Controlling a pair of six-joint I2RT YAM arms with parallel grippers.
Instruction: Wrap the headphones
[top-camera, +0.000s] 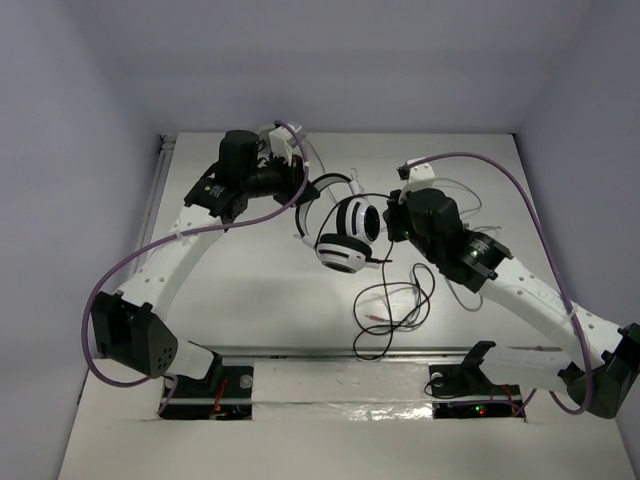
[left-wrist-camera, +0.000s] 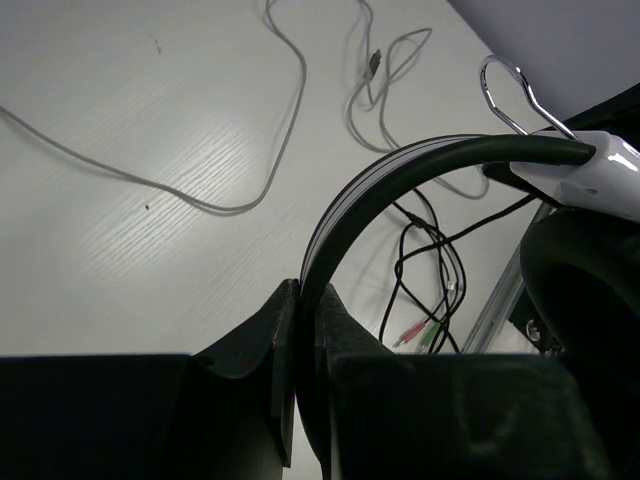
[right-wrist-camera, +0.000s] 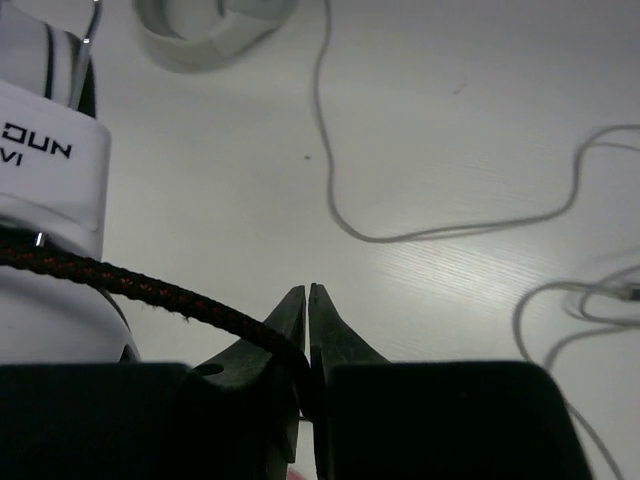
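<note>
The headphones (top-camera: 348, 236) are held up over the middle of the table, their white earcups with black pads hanging together. My left gripper (top-camera: 300, 186) is shut on the black headband (left-wrist-camera: 400, 170), which arcs up from between the jaws (left-wrist-camera: 307, 290) to a white earcup yoke (left-wrist-camera: 600, 172). My right gripper (top-camera: 393, 226) is shut on the thin black braided cable (right-wrist-camera: 130, 285) close to a white earcup (right-wrist-camera: 45, 170); the cable enters the jaws (right-wrist-camera: 307, 292) from the left. The rest of the cable (top-camera: 395, 305) lies looped on the table, with the red and green plugs (left-wrist-camera: 420, 335) at its end.
A pale grey-white headset (right-wrist-camera: 215, 30) lies beyond the right gripper. Its light grey cable (left-wrist-camera: 250, 200) snakes over the far table (right-wrist-camera: 450, 230). A metal rail (top-camera: 350, 352) runs along the table's near edge. Grey walls close in the left, back and right.
</note>
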